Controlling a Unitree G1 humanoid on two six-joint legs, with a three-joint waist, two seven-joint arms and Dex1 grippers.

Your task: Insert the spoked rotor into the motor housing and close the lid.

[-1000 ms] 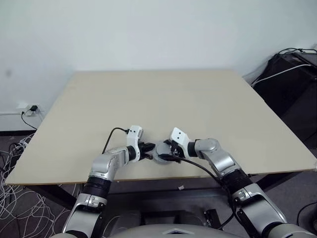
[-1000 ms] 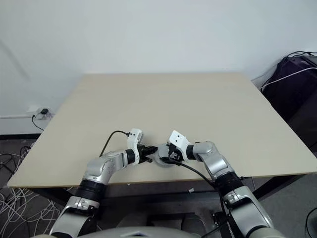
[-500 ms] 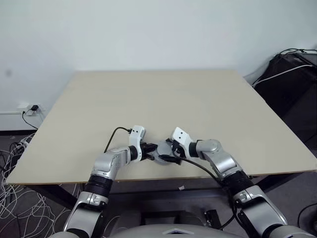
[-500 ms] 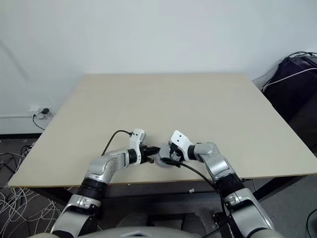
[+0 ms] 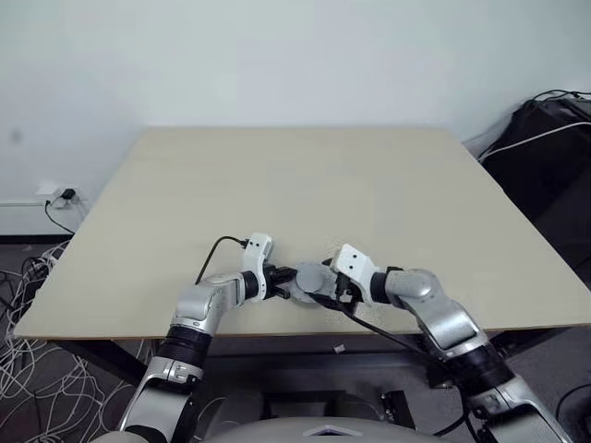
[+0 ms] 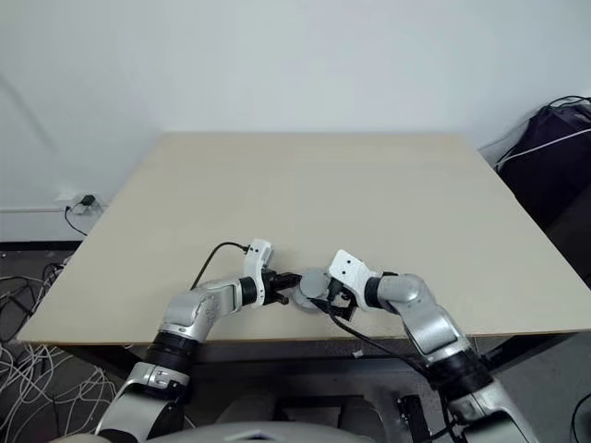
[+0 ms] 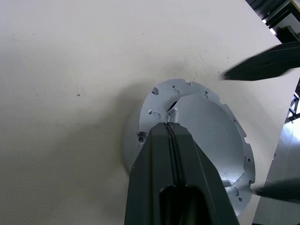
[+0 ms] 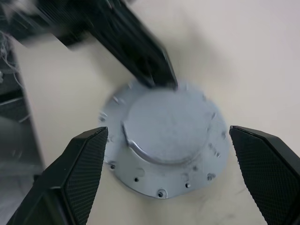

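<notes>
Two grippers attend one grey, flanged round assembly (image 8: 164,140) near the table's (image 5: 369,185) front edge — apparently the motor housing with its lid seated. No rotor or copper windings are exposed, so insertion looks done and closure is largely complete; whether the lid is fully seated cannot be confirmed. Left gripper (image 7: 169,125) has its fingers pressed together, tip resting on the lid. Right gripper (image 8: 164,140) is spread wide, holding nothing. No legible markings.

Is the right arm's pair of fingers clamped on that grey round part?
No, the right fingers stand wide apart, clear of the grey round part.
</notes>
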